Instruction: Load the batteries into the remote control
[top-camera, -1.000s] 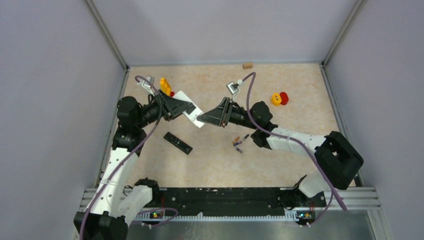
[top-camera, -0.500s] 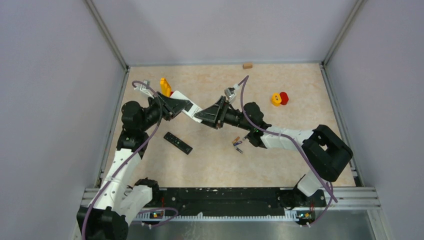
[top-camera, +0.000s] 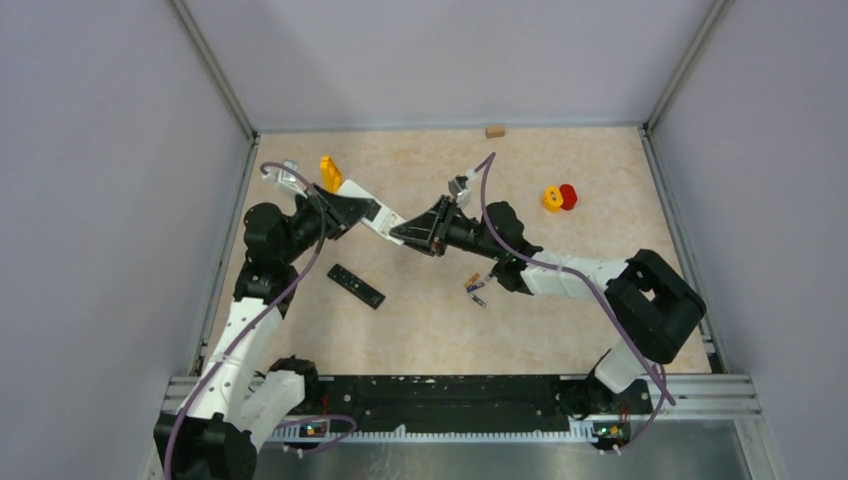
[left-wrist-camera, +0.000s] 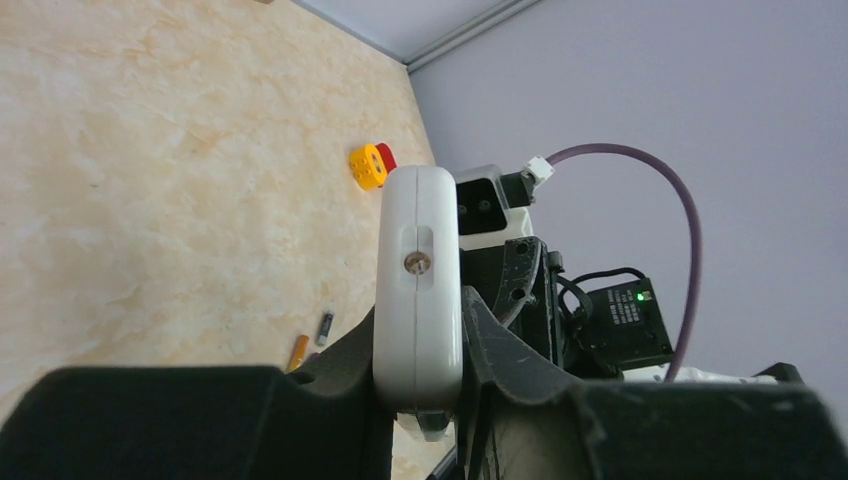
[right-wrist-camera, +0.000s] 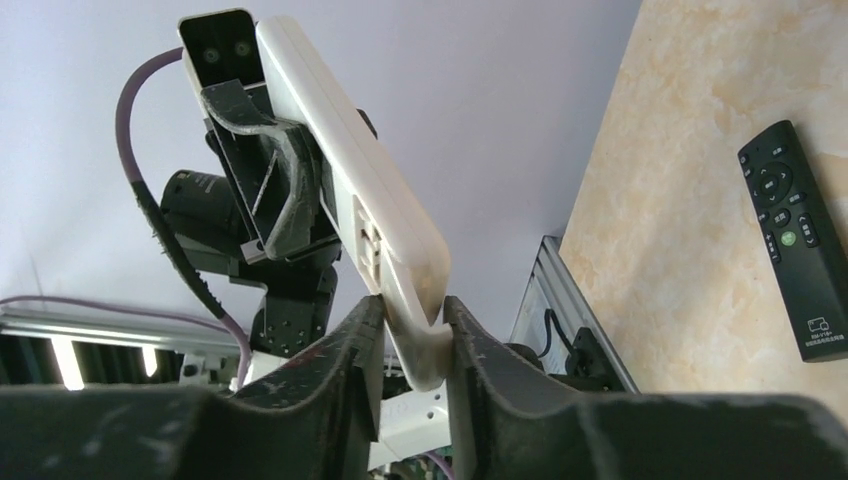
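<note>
A white remote control (top-camera: 372, 215) is held off the table between both arms. My left gripper (top-camera: 352, 212) is shut on its sides (left-wrist-camera: 418, 290), and its end points at the right arm. My right gripper (top-camera: 402, 232) is closing on the remote's lower end (right-wrist-camera: 425, 345). The batteries (top-camera: 476, 286) lie loose on the table under the right forearm. An orange one (left-wrist-camera: 298, 351) and a dark one (left-wrist-camera: 325, 327) show in the left wrist view.
A black remote (top-camera: 356, 286) lies flat on the table left of the batteries, also seen in the right wrist view (right-wrist-camera: 795, 240). A yellow and red toy (top-camera: 559, 197) sits at the right. An orange piece (top-camera: 330, 170) is behind the left gripper, and a small wooden block (top-camera: 494, 130) lies by the back wall.
Both arms have moved down a little, carrying the white remote between them. The right arm's elbow has drawn in toward the middle.
</note>
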